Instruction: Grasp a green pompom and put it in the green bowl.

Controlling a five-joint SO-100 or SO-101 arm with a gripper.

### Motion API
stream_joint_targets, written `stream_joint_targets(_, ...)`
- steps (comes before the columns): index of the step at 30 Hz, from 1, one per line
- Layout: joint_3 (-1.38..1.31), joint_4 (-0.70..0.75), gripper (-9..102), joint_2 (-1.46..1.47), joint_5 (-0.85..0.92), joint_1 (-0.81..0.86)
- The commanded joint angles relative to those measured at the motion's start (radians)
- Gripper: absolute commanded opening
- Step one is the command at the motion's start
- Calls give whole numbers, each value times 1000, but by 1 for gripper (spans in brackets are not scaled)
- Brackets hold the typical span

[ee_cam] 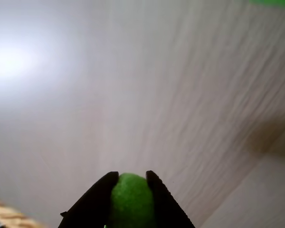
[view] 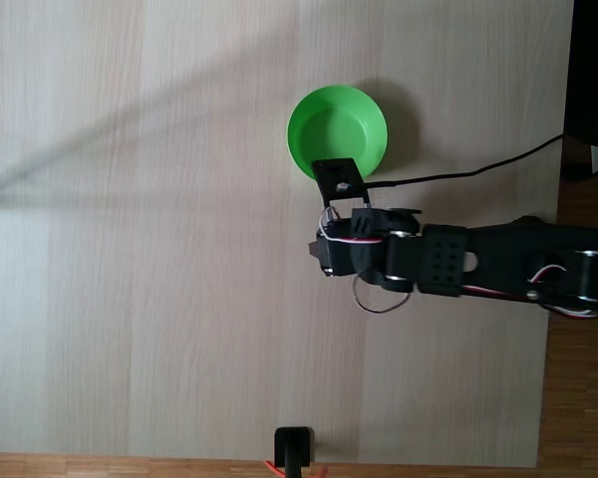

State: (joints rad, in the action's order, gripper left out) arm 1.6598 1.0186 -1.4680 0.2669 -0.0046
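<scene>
In the wrist view my gripper [ee_cam: 132,176] is shut on the green pompom [ee_cam: 131,199], a fuzzy bright-green ball squeezed between the two black fingers above the pale wooden table. A sliver of the green bowl [ee_cam: 271,2] shows at the top right edge. In the fixed view the green bowl [view: 319,108] stands empty at the upper middle of the table. My arm reaches in from the right, and the gripper [view: 320,256] sits just below the bowl, a little left of its centre.
A black cable [view: 468,174] runs from the arm toward the table's right edge. A small black stand [view: 293,448] sits at the bottom edge. Dark equipment [view: 593,80] stands off the table's right side. Bare wood stretches to the left.
</scene>
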Motion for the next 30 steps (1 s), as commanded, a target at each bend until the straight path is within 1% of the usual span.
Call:
stream_joint_targets(1, -26, 20, 5, -120, 3, 29)
stream_joint_targets(5, -38, 78, 5, -190, 3, 100)
stream_joint_targets(8, -72, 107, 5, -202, 3, 195)
stream_joint_targets(12, -115, 104, 5, -199, 17, 328)
stream_joint_targets(15, -126, 103, 5, -199, 69, 397)
stream_joint_targets(21, -124, 104, 5, -144, 144, 460)
stream_joint_targets(23, -123, 107, 8, -130, 144, 471)
stream_joint_targets(27, -123, 114, 17, -129, 147, 468)
stream_joint_targets(30, -123, 115, 23, -130, 147, 459)
